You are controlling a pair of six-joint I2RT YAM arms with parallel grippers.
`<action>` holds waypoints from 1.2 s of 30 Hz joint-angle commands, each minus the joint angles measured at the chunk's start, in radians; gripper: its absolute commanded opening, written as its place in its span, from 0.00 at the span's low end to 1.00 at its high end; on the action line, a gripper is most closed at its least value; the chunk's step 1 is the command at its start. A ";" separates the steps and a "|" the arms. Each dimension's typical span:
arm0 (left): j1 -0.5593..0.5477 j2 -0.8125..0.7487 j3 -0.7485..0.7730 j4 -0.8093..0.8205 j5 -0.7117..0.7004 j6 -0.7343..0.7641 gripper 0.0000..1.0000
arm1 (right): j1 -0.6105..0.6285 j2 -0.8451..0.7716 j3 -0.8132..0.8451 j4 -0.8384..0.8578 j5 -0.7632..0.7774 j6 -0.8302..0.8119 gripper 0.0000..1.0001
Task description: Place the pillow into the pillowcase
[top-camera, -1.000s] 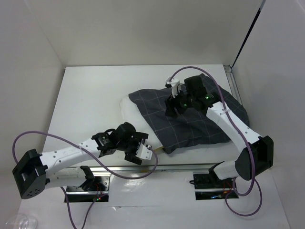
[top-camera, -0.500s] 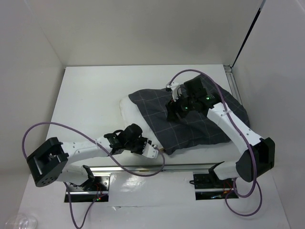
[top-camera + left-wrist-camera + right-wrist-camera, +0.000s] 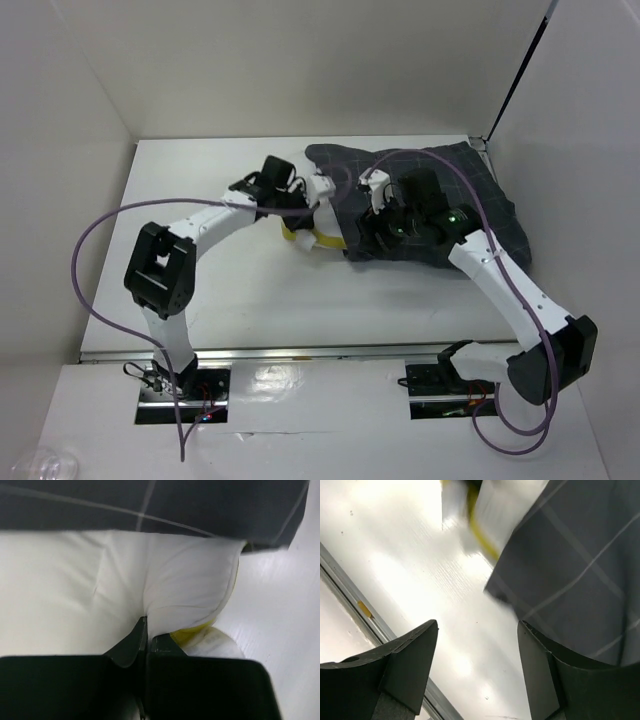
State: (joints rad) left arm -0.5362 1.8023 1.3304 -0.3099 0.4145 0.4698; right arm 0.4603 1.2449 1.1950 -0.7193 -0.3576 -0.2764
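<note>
The white table carries everything at its far right, where the large dark charcoal-grey fabric pillowcase with a thin light check grid lies bunched up. The soft white quilted pillow is mostly inside it: only one end pokes out of the case's left-hand opening, towards the middle of the table. So, as I read it, the pillow's long axis runs left to right, into the case, and the case's closed end lies away to the right. My left end effector is clenched on a fold of the white pillow fabric at that exposed end, just below the case's hem, so my left arm is the one on the pillow. My right end effector is released, its jaws spread wide with nothing between them. It hangs over bare table just beside the lower edge of the case's mouth, with the dark cloth to its right. The coming move turns on pushing the exposed end rightward while the hem is drawn leftward over it. The pillow's yellow band shows at the protruding corner, uncovered.
</note>
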 commanded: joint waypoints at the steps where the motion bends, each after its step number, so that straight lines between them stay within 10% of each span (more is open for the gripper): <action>1: 0.129 0.072 0.217 -0.175 0.159 -0.266 0.00 | 0.020 -0.030 -0.021 0.038 0.061 0.046 0.72; 18: 0.202 0.209 0.477 -0.328 0.323 -0.431 0.00 | 0.104 0.186 -0.021 0.210 0.192 0.410 0.57; 36: 0.211 0.167 0.503 -0.317 0.385 -0.490 0.00 | 0.058 0.336 0.008 0.271 0.319 0.441 0.51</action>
State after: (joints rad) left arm -0.3340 2.0205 1.7805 -0.6319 0.7376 0.0284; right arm 0.5243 1.5551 1.1591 -0.5236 -0.0273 0.1486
